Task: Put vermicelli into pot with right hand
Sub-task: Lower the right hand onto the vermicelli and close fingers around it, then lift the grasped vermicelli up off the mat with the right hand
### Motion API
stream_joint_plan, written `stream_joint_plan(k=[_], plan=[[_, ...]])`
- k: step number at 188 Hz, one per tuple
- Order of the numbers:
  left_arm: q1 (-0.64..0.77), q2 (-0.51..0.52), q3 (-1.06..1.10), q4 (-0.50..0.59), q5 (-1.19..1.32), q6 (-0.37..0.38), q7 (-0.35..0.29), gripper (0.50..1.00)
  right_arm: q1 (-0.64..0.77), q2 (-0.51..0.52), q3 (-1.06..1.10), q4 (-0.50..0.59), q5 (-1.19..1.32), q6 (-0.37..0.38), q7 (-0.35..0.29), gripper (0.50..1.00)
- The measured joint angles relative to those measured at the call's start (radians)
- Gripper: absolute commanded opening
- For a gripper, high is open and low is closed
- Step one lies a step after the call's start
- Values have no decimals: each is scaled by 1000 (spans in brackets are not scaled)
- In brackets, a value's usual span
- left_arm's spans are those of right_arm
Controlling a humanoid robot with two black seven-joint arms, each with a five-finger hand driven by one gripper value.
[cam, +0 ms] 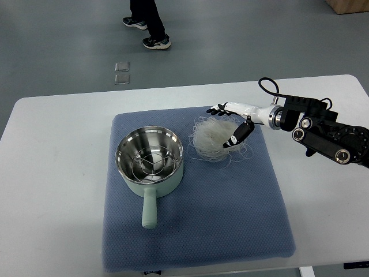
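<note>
Vermicelli (216, 138), a wispy white nest (beside steel pot (151, 158)), under right hand (233, 122).

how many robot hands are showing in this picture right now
1. The right hand reaches in from the right edge over the vermicelli on the blue mat. The left hand is out of view.
</note>
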Motion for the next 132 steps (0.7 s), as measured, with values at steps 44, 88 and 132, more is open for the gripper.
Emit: stream_joint_plan(k=[44,88,132], plan=[[0,0,0,0,0,0,0,1000,1,34,-6,-9,-3,-4,-1,924],[0,0,0,0,0,0,0,1000,1,43,-31,-19,-5,-2,-2,803],[0,0,0,0,0,0,0,1000,4,42,-32,-20,-18,6,-2,641]])
